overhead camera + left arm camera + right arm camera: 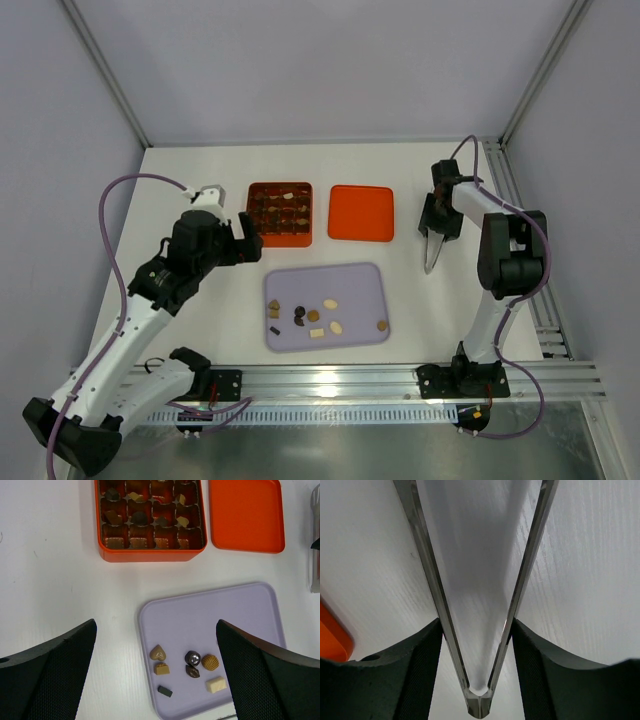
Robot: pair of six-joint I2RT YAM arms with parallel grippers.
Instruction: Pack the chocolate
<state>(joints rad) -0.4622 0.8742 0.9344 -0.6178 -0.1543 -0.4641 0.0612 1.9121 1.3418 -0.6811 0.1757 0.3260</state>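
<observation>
- Lilac tray point(360, 282) on the table point(200, 180) held the loose chocolate point(300, 316), near both arms for picking.
- Orange box point(281, 213), partly filled, sat with its lid point(361, 212) lying alongside.
- Left claw point(250, 234) hovered open and empty.
- Right claw point(437, 224) gripped tweezers point(432, 250), likely for tiny pieces.

The top external view looks steeply down from above and behind the near edge and takes in the whole table point(200, 180), from corner to corner. The left wrist view hangs fairly high and faces down towards the far edge. Between the left fingers point(50, 675) it frames the tray point(225, 610), box point(150, 555) and lid point(245, 515), all of which the top view also shows. The right wrist view sits very close to the surface by the right edge. It looks along the tweezers point(432, 590) between the right fingers point(420, 680), with a sliver of the lid at its left.
</observation>
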